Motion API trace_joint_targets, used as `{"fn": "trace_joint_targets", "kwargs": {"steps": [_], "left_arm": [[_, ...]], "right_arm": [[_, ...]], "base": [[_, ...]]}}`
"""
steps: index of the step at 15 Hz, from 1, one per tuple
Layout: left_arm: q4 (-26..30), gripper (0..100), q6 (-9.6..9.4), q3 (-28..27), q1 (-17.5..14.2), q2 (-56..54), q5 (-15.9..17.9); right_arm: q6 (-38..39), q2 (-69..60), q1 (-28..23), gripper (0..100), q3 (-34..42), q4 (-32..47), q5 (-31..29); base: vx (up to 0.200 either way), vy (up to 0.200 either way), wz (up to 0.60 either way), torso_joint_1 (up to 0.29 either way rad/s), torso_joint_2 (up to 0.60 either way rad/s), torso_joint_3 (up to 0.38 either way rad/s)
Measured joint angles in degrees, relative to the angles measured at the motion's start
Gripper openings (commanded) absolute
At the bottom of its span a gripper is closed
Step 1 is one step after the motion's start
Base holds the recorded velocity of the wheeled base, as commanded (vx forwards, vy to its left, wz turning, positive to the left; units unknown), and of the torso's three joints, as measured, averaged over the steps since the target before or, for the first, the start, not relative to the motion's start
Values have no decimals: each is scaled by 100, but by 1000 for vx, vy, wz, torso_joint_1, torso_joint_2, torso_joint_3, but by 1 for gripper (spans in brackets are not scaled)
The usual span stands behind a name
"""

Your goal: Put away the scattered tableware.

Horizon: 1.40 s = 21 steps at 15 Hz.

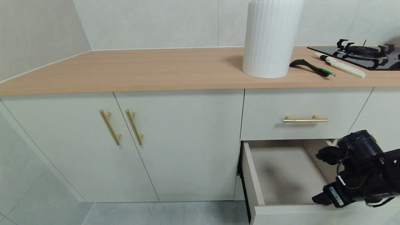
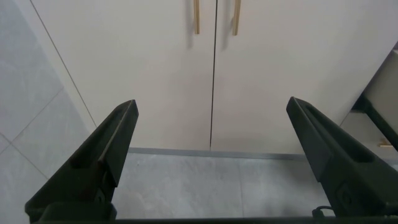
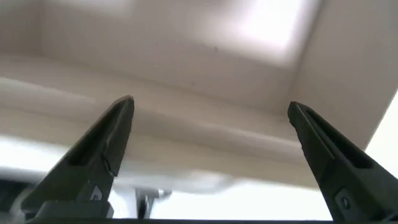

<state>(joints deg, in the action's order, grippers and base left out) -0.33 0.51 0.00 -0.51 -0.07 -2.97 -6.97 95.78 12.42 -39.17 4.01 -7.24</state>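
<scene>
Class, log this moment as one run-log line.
lower drawer: open | black ladle, white utensil: on counter | left gripper: open, facing cabinet doors | right gripper: open, at drawer

We can't read any txt, nos. or signs here: the only print we spot is a small white sticker on the right arm, too tiny to make out.

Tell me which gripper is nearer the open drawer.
Right. The right gripper hangs open at the front of the open drawer, over its inside. The left gripper, also open, faces the closed cabinet doors to the drawer's left.
</scene>
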Motion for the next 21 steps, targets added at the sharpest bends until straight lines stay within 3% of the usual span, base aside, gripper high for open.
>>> {"fn": "trace_joint_targets", "kwargs": {"steps": [2, 8, 12, 18, 21], "left_arm": [[1, 100, 0, 0, 2, 0, 0], [0, 100, 0, 0, 0, 0, 0], [0, 100, 0, 0, 0, 0, -2], [0, 100, -2, 0, 0, 0, 0], [1, 100, 0, 0, 0, 0, 0]], "right_arm": [[-11, -102, 24, 100, 11, 132, -20], [-279, -532, 402, 100, -33, 1963, -288], [-383, -764, 642, 100, -44, 2699, -505], [-343, -859, 681, 100, -189, 2779, -527], [143, -1091, 660, 100, -584, 2719, -494]], "base": [[0, 0, 0, 0, 0, 0], [0, 0, 0, 0, 0, 0], [0, 0, 0, 0, 0, 0], [0, 0, 0, 0, 0, 0], [0, 0, 0, 0, 0, 0]]}}
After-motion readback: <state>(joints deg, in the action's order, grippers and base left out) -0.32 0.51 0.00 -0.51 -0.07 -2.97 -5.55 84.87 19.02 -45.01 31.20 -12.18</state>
